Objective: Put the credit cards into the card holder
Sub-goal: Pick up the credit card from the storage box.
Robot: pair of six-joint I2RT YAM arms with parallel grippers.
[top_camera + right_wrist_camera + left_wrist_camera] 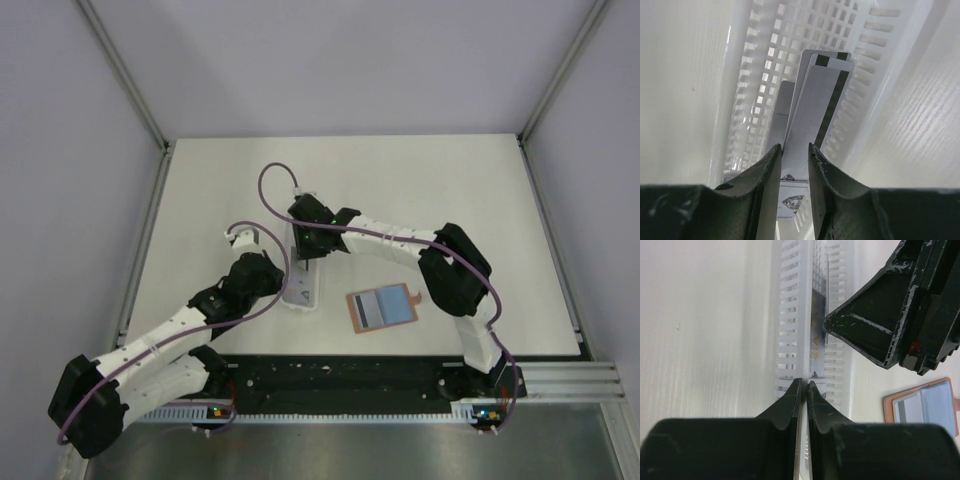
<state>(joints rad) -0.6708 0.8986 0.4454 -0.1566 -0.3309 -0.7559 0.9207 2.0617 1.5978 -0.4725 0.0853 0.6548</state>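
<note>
Right wrist: my right pincer (pixel 795 147) straddles silvery dark-striped cards (pixel 815 100) in a white slotted tray (pixel 760 60) (grip, I cannot tell); left pincer (pixel 804 382) clenched.

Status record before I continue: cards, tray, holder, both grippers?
credit cards: several, lying flat in the white tray
card holder: lying open, right of the tray, apart from it
right gripper: straddling the cards from above; grip not clear
left gripper: shut, tips pinching the tray's left rim
task: one card already in the holder
</note>
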